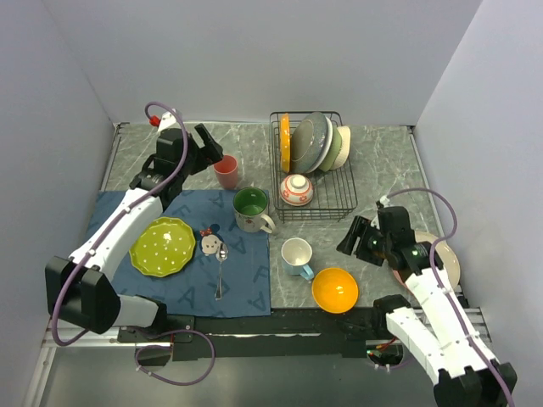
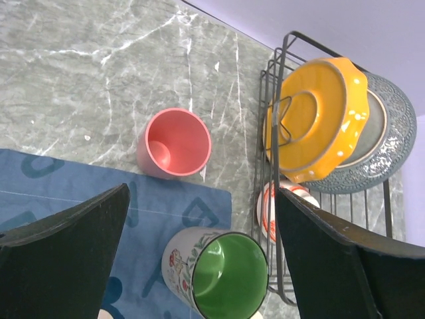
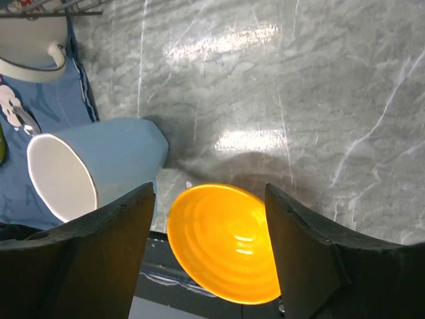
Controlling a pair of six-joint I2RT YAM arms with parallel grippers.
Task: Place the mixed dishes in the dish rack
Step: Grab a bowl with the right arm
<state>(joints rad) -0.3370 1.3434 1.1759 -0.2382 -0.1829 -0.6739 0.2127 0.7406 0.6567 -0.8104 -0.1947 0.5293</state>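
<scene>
A grey marbled tabletop (image 1: 382,157) lies between pale walls. The left gripper (image 1: 212,146) has its jaws spread wide and empty. The pink plastic cup (image 2: 174,143) stands ahead of them, nearer the left jaw, and the black wire dish rack (image 1: 338,188) with its orange scalloped plate (image 2: 319,116) stands ahead of the right jaw. The right gripper (image 1: 356,240) is parted too, gripping nothing. The round orange bowl (image 3: 222,242) shows in the gap between its jaws, and the pale blue mug (image 3: 99,166) is beside the left one
</scene>
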